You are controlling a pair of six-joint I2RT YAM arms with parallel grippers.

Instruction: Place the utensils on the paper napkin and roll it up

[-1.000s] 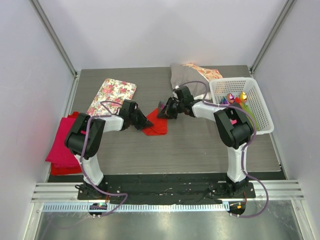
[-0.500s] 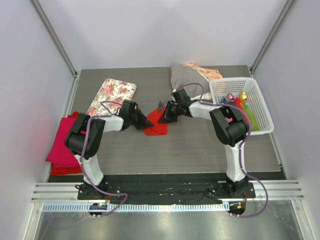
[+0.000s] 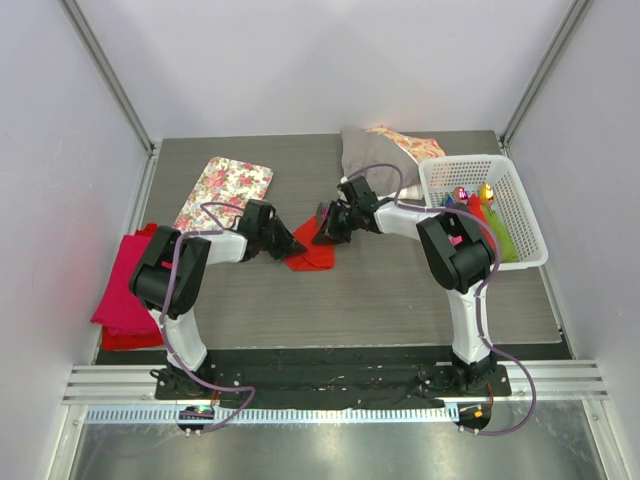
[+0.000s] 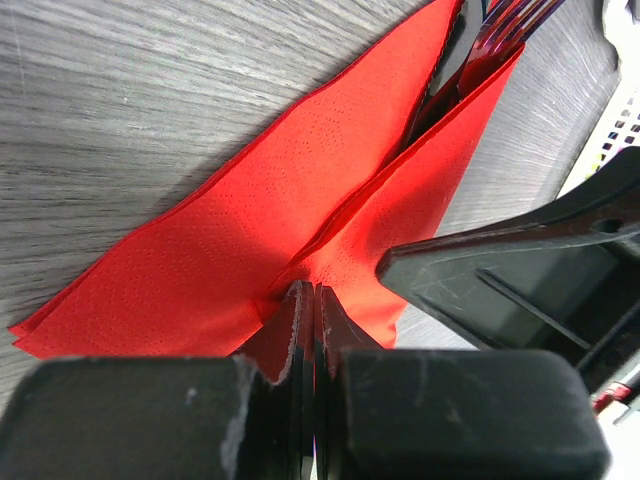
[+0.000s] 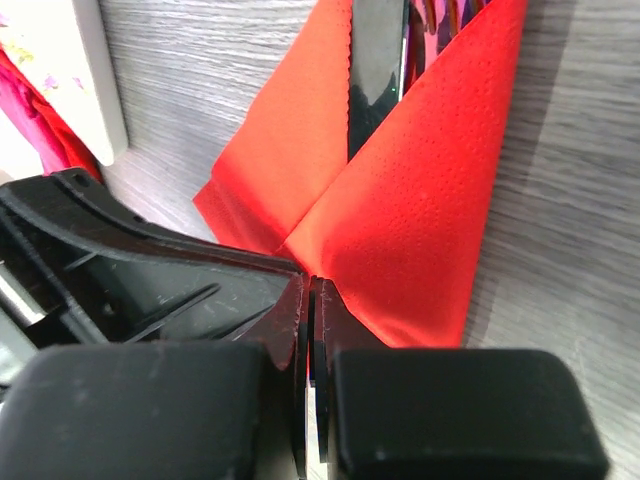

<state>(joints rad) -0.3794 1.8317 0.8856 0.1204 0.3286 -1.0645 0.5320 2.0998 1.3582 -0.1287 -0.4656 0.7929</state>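
The bright red paper napkin [image 3: 313, 254] lies mid-table, folded up around dark utensils. In the left wrist view the napkin [image 4: 250, 240] has one flap raised over the utensils [image 4: 478, 45], which poke out at the far end. My left gripper [image 4: 315, 292] is shut, pinching the napkin's near corner. In the right wrist view my right gripper [image 5: 312, 287] is shut on the napkin's [image 5: 420, 220] fold from the opposite side, with a dark knife [image 5: 376, 70] showing inside. From above, the left gripper [image 3: 294, 246] and right gripper [image 3: 324, 230] almost meet over the napkin.
A white basket [image 3: 528, 215] with coloured items stands at the right. A floral board [image 3: 225, 188] lies at the back left, a thick magenta cloth stack [image 3: 125, 290] at the left edge, and a grey and floral cloth [image 3: 375, 148] at the back.
My right gripper has moved down a little with its napkin flap, drawing it closer over the utensils. The left gripper has held its place.
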